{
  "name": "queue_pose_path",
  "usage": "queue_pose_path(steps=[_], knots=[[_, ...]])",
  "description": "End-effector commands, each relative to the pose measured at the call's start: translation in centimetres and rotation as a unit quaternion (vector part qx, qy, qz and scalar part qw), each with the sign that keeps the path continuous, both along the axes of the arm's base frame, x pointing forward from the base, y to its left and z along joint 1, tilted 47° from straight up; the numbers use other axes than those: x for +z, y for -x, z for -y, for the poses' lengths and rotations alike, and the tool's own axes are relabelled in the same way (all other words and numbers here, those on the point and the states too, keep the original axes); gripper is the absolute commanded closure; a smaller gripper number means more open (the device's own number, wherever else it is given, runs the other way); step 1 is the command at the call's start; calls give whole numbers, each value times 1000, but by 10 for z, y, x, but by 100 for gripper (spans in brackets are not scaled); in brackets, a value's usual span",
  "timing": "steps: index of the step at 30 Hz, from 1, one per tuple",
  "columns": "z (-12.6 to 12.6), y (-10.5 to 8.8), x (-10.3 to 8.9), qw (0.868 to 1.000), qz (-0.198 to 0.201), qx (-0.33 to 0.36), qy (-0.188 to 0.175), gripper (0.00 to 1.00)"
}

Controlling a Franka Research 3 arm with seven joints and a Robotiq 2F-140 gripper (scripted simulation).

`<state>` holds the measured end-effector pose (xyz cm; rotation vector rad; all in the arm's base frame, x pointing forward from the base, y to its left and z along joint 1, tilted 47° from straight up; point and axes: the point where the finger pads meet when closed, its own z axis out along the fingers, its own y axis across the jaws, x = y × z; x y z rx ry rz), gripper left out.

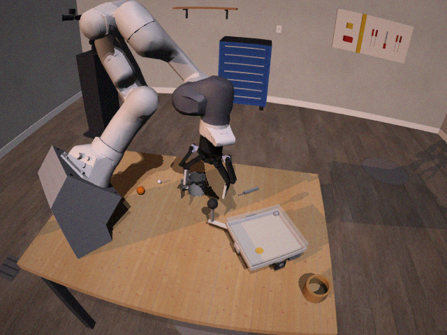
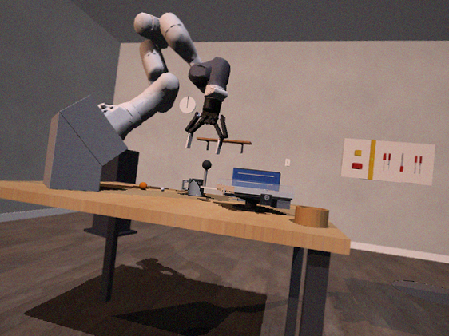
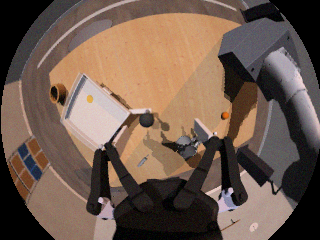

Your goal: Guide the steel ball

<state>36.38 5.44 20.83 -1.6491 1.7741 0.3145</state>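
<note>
1. My gripper (image 2: 202, 142) hangs high above the table (image 2: 162, 213) with its fingers spread wide and nothing between them; the side view shows the height, while from the top view it seems to sit right over the mug (image 1: 196, 183).
2. The plate (image 1: 267, 236) sits toward the far right part of the table, square, white-floored, under a clear lid. From the side it looks level on a dark pedestal; the top view hides that pedestal almost fully.
3. The steel ball (image 1: 276, 213) rests in the plate's back corner, far from the robot base. The yellow printed spot (image 1: 259, 250) lies near the opposite, front edge, well apart from the ball. In the wrist view I can see the spot (image 3: 90, 99) but cannot make out the ball.
4. A stick with a black knob (image 1: 211, 204) stands upright just beside the plate's left corner, joined to it by a pale arm.
5. The mug is grey and I cannot tell if anything is in it. A tape roll (image 1: 316, 287) lies near the table's front right corner, hollow, apart from the plate.
6. An orange ball (image 1: 140, 190), a small white ball (image 1: 158, 181) and a small screwdriver (image 1: 248, 190) lie loose on the table, all apart from the plate.
7. No writing is readable; the wall poster (image 1: 371, 35) shows only red and yellow shapes.
</note>
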Motion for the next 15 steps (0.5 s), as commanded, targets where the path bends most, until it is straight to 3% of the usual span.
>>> queue_pose_path(steps=[1,15], knots=[[5,-28,5,998,17,-55,-32,0],[6,-29,5,998,17,-58,-34,0]])
